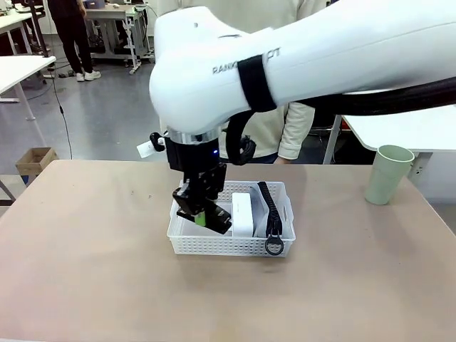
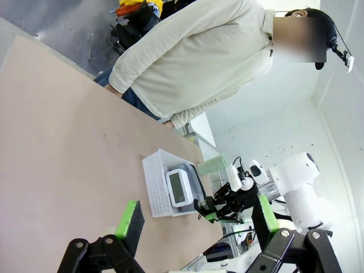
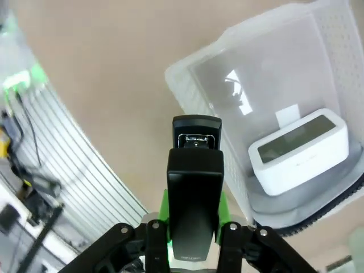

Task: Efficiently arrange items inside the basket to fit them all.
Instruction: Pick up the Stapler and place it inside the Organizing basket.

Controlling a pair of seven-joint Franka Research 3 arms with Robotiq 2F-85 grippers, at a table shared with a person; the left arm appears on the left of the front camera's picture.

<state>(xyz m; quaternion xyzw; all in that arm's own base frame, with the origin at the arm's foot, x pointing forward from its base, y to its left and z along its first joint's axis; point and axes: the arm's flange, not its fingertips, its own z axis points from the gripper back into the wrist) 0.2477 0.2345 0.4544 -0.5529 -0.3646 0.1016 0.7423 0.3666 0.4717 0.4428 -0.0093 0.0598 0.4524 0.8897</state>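
The bare left stretch of the tan table [image 1: 78, 242] leaves wide room up to the left wall of the shallow white plastic basket with lattice sides [image 1: 214, 246]. The left gripper [image 2: 199, 207] is held away from the basket, its green pads spread wide with nothing between them. The right gripper [image 1: 201, 214] comes across from the right and is clamped on the small black stapler [image 1: 217, 223]. The stapler hangs tilted over the basket's left end, close to that wall, with bare floor beneath it — whether it touches the floor cannot be told. Just to its right sits the white boxy block [image 1: 243, 211]. Next comes the grey soft pouch with black zipper [image 1: 269, 210] along the right wall, its ring pull [image 1: 274, 246] at the near rim. Well apart, the pale green plastic cup [image 1: 388, 174] stands upright near the table's right edge.
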